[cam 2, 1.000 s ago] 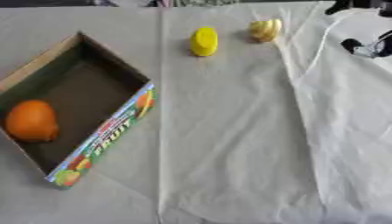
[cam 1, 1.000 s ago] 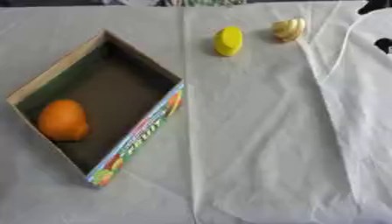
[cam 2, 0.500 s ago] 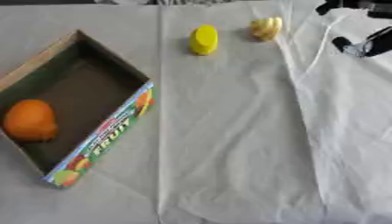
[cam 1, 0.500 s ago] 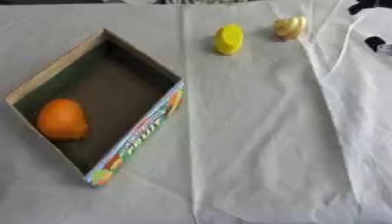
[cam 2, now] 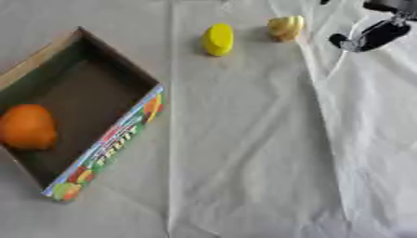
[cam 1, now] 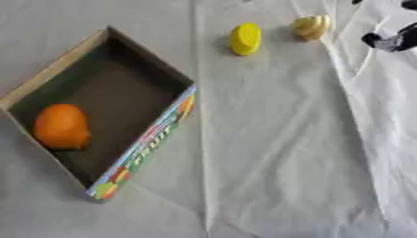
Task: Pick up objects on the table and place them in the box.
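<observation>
Your right hand [cam 2: 371,33] sits top right, near a pale yellow object [cam 2: 286,27]; finger state can't be told. An orange fruit [cam 1: 61,126] lies in the box [cam 1: 146,139].

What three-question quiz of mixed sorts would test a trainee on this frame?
1. True or false: the orange fruit lies inside the box.
2. How many objects lie on the cloth outside the box?
3. Which lies closer to the right hand: A, the yellow object, or B, the pale ridged object?

Key: 1 true. 2 two. 3 B.
</observation>
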